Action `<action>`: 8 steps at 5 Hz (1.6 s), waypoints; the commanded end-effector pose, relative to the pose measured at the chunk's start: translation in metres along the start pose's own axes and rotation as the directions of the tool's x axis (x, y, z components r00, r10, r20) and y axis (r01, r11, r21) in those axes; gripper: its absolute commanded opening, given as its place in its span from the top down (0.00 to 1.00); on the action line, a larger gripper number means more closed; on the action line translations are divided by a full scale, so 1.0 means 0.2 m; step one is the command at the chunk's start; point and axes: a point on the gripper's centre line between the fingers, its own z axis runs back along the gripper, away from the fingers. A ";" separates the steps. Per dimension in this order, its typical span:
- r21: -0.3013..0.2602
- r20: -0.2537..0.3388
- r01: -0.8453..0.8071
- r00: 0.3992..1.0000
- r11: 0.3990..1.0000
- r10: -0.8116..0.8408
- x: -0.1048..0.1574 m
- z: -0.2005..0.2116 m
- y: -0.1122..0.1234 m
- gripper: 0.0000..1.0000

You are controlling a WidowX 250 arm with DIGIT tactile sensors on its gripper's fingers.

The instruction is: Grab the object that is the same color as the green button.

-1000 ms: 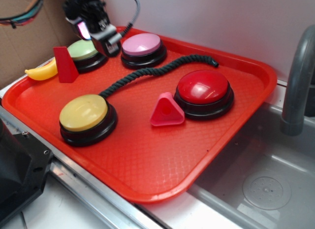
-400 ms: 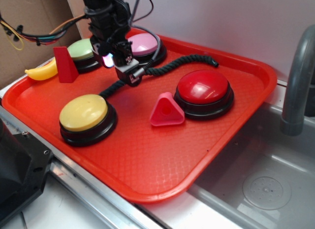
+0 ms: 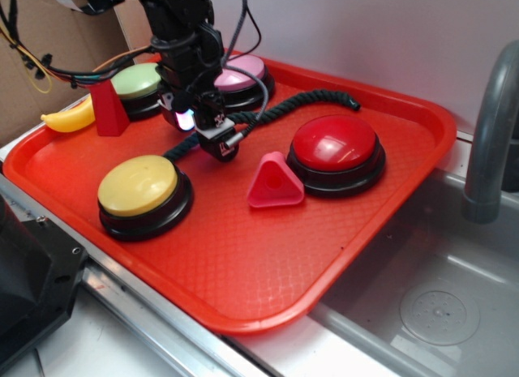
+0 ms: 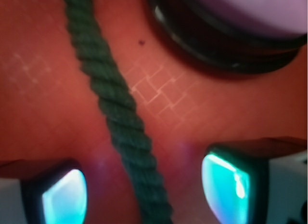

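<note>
I've got the gripper (image 3: 217, 140) low over the red tray (image 3: 268, 263), right above the green rope (image 4: 120, 118), and that's deliberate: the rope matches the pale green button (image 3: 138, 81) at the back left, so it's my target. It lies flat on the tray, snaking from beside the yellow button (image 3: 138, 186) up past the pink button (image 3: 239, 69) toward the far side behind the red button (image 3: 334, 142).

On the wrist view the rope runs straight between the two glowing finger pads (image 4: 65, 197), one on each side, with tray showing on both sides of the strand. So the jaws stand spread, straddling the rope and gripping nothing yet. The pink button's black base sits just beyond, top right, apart from the rope.

The arm comes in from the back left, reaching over the green button, wrist pitched steeply down, cables trailing behind. The pink triangle (image 3: 274, 182), red wedge (image 3: 107, 107) and banana (image 3: 69, 117) sit clear of my line.
</note>
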 end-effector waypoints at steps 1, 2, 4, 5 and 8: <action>0.030 0.042 -0.045 0.998 0.999 0.043 0.07 0.01 0.04 0.75; 0.028 0.050 -0.053 0.997 0.998 0.052 0.07 0.03 0.04 0.91; 0.043 -0.004 -0.067 0.998 0.997 0.067 0.02 0.30 0.04 1.00; 0.064 -0.005 -0.104 0.995 0.993 0.104 -0.01 0.52 0.03 1.00; 0.035 0.060 -0.148 0.987 0.988 0.146 -0.15 0.88 0.06 1.00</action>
